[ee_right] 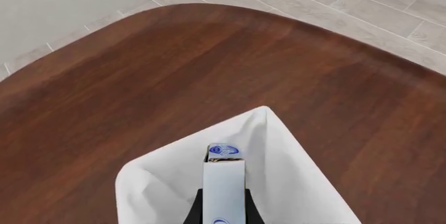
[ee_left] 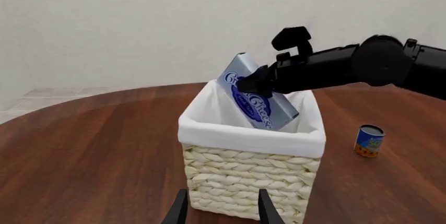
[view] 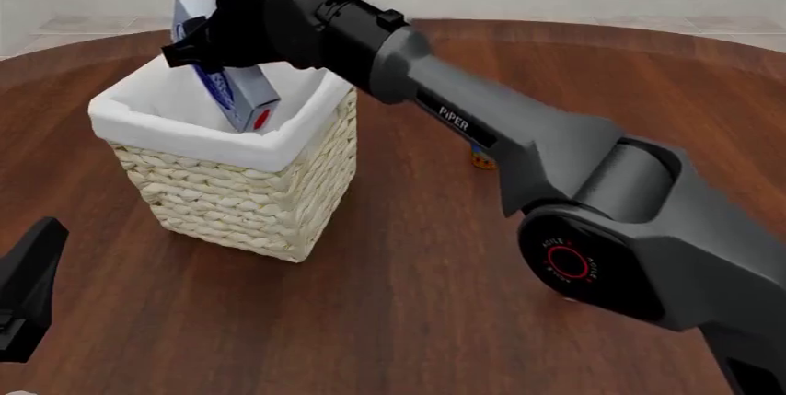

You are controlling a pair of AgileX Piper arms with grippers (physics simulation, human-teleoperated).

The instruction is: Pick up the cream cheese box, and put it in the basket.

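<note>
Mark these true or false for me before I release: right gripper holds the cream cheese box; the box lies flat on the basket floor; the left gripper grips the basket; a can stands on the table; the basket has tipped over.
1. The right gripper holds the cream cheese box. True.
2. The box lies flat on the basket floor. False: it is tilted, its lower end inside the basket, its upper end above the rim.
3. The left gripper grips the basket. False: it is open, short of the basket.
4. A can stands on the table. True.
5. The basket has tipped over. False: it stands upright.
</note>
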